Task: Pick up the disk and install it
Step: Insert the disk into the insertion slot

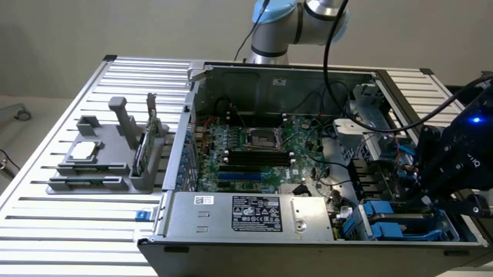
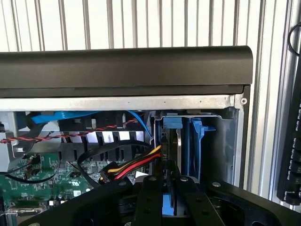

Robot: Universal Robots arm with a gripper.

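Note:
The disk (image 2: 171,141) stands on edge in the drive bay at the front corner of the open computer case (image 1: 193,115), with its blue carrier (image 2: 173,122) at the end nearest the case's black front panel. My gripper (image 2: 169,186) reaches down into that bay and is shut on the disk; its black fingers (image 2: 148,202) press on both flat sides. In the exterior view the gripper (image 1: 440,193) hangs over the bay at the exterior view's right and hides most of the disk. A second blue carrier (image 2: 197,141) sits right beside the held one.
Red, yellow and black cables (image 2: 136,165) run close past the fingers. The black front panel (image 2: 122,70) borders the bay. The motherboard (image 1: 254,150) and power supply (image 1: 246,213) lie inside the case. A grey fixture (image 1: 100,167) on the slatted table holds a silver chip-like part (image 1: 83,151) and a green card (image 1: 141,151).

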